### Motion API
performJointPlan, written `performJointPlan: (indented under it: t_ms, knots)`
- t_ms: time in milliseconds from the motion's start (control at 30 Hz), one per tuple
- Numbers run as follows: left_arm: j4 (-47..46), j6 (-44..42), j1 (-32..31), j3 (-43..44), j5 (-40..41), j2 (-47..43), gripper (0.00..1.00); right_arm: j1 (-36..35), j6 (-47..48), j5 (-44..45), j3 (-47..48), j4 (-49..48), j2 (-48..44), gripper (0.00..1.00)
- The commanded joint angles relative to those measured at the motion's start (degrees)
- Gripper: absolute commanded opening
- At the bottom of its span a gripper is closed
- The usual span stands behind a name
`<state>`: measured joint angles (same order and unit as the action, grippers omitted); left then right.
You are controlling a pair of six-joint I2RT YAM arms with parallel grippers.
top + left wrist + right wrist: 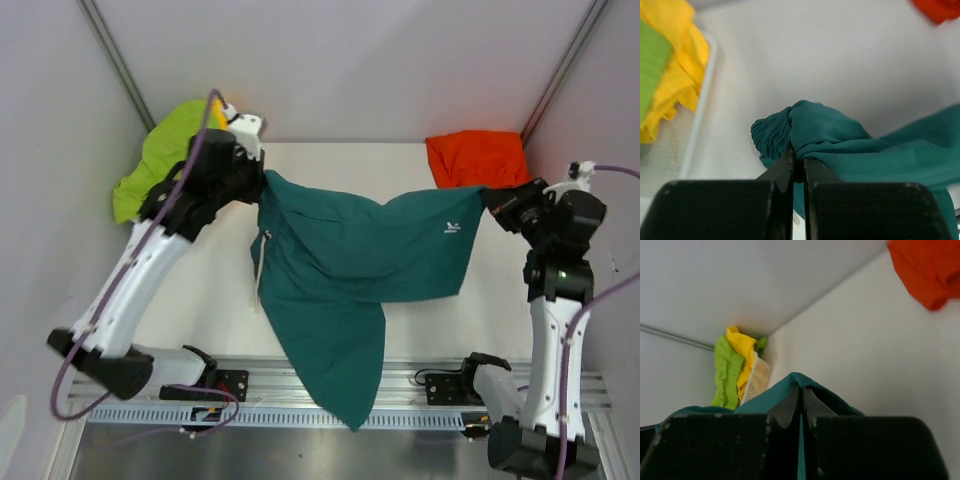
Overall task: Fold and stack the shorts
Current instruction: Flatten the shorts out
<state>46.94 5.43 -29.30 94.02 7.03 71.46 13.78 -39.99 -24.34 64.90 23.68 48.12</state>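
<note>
Left claw (798,162) and right claw (801,394) each pinch the teal shorts (350,260), stretched between them.

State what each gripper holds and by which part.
Both hold the teal green fabric shorts: the left gripper pinches its gathered waistband corner, the right gripper the opposite corner near the white logo.

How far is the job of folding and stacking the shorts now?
Done, apparently: the orange shorts lie compactly in the far right corner. In hand: the left claw and the right claw are shut on the teal shorts, stretched between them, not yet folded. Left: the lime green shorts and the yellow shorts, heaped in the far left corner.
</note>
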Motion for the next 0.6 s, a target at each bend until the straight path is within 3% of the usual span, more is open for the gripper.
performJointPlan:
  t_ms: [0, 100, 233, 367, 400, 467, 567]
  knots:
    - [-6.7, 2.2, 3.8, -1.6, -8.3, 7.6, 0.00, -0.2, -2.0, 2.8, -5.4, -8.3, 2.7, 0.00]
    - [-7.2, 1.4, 4.3, 1.9, -8.3, 15.7, 0.00, -0.2, -4.0, 4.4, -11.5, -15.8, 9.5, 0.00]
    - [-7.6, 1.0, 5.0, 10.5, -9.0, 33.9, 0.00, -1.1, -5.8, 5.5, -14.1, -26.8, 22.6, 0.00]
    - [-4.2, 1.0, 6.4, 28.3, -9.8, 50.0, 0.00, -2.1, -6.4, 8.2, -10.2, -34.8, 35.6, 0.00]
    - [-3.5, 0.8, 7.1, 36.8, -9.6, 52.9, 0.00, -2.2, -6.8, 8.3, -7.5, -35.6, 38.0, 0.00]
    - [-2.4, 0.7, 7.8, 41.8, -8.3, 59.9, 0.12, -2.6, -7.0, 8.9, -4.0, -37.3, 45.0, 0.00]
    - [-4.4, 2.0, 9.8, 46.5, -7.6, 63.0, 0.27, -3.5, -7.8, 7.9, 5.1, -38.4, 55.1, 0.00]
